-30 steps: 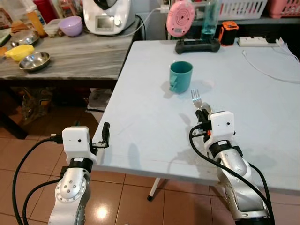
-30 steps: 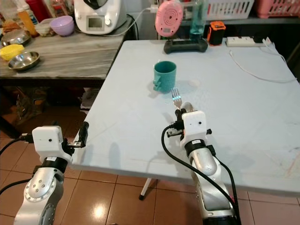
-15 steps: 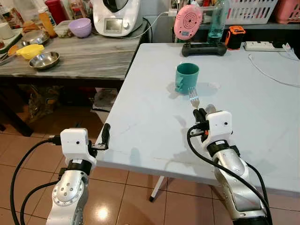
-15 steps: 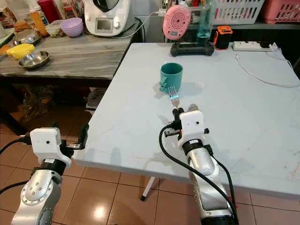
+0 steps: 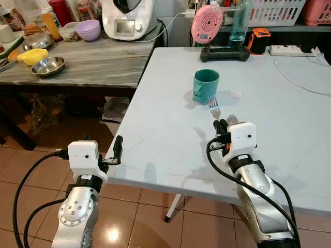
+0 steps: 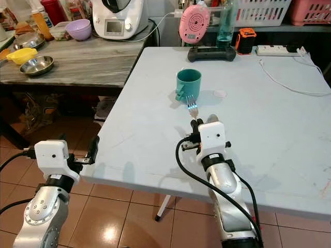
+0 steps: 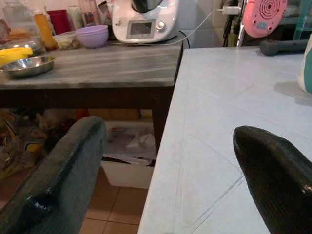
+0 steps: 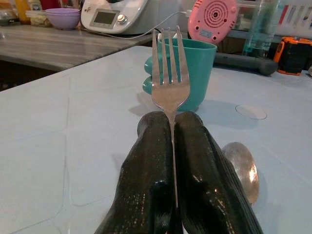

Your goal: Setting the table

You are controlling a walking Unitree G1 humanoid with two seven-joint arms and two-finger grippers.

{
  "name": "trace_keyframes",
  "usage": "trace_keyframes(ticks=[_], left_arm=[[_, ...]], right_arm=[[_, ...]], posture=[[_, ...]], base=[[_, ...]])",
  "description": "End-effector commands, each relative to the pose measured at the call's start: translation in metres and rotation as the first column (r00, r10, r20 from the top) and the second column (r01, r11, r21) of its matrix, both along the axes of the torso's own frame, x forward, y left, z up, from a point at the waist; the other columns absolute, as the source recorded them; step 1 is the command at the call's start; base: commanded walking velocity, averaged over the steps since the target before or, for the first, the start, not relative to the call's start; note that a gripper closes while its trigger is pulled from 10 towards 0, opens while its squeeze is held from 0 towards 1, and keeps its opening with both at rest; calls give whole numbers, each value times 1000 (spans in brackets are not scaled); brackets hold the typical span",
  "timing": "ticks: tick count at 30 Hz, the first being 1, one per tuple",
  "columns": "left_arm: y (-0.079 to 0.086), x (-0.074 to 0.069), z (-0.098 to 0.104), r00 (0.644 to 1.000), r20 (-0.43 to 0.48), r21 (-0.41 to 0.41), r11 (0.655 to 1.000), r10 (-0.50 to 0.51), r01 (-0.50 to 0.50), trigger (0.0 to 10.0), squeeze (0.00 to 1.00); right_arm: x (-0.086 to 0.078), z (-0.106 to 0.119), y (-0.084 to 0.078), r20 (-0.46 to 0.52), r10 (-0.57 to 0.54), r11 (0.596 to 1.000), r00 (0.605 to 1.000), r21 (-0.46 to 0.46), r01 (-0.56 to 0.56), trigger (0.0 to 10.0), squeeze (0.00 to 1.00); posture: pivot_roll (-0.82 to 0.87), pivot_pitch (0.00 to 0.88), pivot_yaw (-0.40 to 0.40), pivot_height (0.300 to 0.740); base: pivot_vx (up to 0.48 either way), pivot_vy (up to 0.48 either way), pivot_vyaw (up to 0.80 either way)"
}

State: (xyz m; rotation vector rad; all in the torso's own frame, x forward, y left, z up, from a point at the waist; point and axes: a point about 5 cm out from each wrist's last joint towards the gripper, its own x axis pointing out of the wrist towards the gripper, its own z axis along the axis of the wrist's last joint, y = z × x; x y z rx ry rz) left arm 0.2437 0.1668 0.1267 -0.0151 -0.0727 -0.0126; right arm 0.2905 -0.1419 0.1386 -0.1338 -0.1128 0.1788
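Note:
A silver fork (image 5: 214, 107) sticks up and forward out of my right gripper (image 5: 223, 126), which is shut on its handle above the pale blue table (image 5: 165, 129). In the right wrist view the fork's (image 8: 169, 83) tines stand before a teal mug (image 8: 192, 73). That mug (image 5: 205, 86) sits on the table just beyond the fork. A spoon (image 8: 241, 168) lies on the table beside the right fingers (image 8: 151, 185). My left gripper (image 5: 118, 147) is open at the table's near left edge, its fingers (image 7: 63, 170) holding nothing.
A wooden side table (image 5: 88, 59) on the left carries a steel bowl (image 5: 48, 66), a yellow bowl (image 5: 32, 56), a purple bowl (image 5: 88, 29) and a white kitchen machine (image 5: 129, 18). A pink fan (image 5: 206, 24), bottle, orange box (image 5: 258, 39) and power strip (image 5: 287, 50) line the far edge.
The whole picture shifted between one second ago and half a second ago, so the camera moved. Since then nothing has visibly changed; the right gripper keeps the fork.

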Motion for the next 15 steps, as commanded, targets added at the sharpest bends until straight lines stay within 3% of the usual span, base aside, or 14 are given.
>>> trace_keyframes(ticks=[1,15], left_arm=[[2,0,1,1000,-3,2,1000,6,-6,10000,0],[3,6,-2,1000,-11,-5,1000,24,-24,10000,0]], right_arm=[[1,1,0,7,2,1000,1000,5,-2,10000,0],[1,3,-2,10,-4,1000,1000,5,4,10000,0]], posture=[[-83,62,98,740],[-96,60,97,740]], base=[[0,0,0],[0,0,0]])
